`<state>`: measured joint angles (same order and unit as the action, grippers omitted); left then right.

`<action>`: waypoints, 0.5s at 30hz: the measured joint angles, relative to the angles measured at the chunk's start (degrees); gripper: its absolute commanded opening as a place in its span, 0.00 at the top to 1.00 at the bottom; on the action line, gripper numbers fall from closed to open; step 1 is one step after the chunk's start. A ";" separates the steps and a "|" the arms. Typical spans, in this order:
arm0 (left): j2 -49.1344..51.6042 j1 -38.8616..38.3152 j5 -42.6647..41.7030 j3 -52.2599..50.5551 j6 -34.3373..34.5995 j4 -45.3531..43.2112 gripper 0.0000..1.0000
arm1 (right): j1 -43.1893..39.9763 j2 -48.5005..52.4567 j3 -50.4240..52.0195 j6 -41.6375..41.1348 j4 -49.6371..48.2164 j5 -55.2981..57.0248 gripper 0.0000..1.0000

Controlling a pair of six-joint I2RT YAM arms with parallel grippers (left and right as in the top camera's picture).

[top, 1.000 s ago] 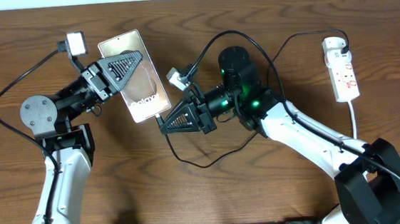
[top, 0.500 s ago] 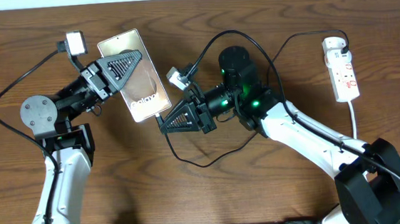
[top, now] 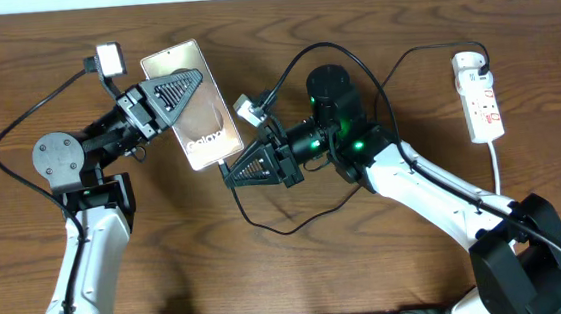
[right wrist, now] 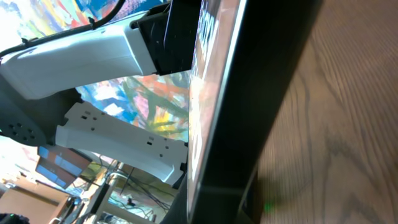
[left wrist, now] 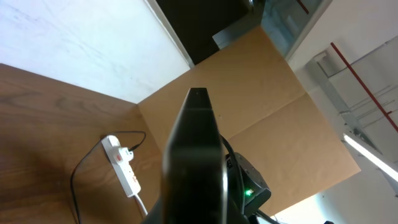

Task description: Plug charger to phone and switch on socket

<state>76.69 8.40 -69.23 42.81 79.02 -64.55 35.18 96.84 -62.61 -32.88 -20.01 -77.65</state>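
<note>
The left hand [top: 187,84] is clamped across the phone [top: 203,133], which it holds at a slant (the "Galaxy" lettering faces up). The right hand [top: 234,174] is closed, its tips just beside the phone's lower edge; I cannot tell whether it pinches the plug. The charger [top: 286,231] loops on the tabletop [top: 320,274] below that hand. The socket [top: 480,96] lies well apart, beyond its wrist.

The left arm [top: 87,242] rises from the near left edge, folds at the elbow and reaches right, with the left gripper [top: 190,81] clamped on the phone [top: 208,133]. The right arm [top: 434,195] stretches from the near right toward the middle. The right gripper [top: 232,176] points left, its jaws closed.
</note>
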 measured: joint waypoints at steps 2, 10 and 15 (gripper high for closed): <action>0.00 -0.02 -0.02 0.00 -0.50 0.02 0.93 | 0.00 0.00 0.00 0.00 0.02 0.02 0.99; 0.00 -0.07 -0.48 0.00 -1.38 0.02 0.93 | 0.00 0.00 0.00 0.00 0.00 0.09 0.99; 0.00 -0.09 -0.74 0.00 -1.46 0.02 0.93 | 0.04 0.00 0.00 0.00 0.00 0.11 0.99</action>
<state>76.69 8.32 -69.97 42.81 77.56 -64.53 35.22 96.84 -62.61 -32.88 -20.01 -77.54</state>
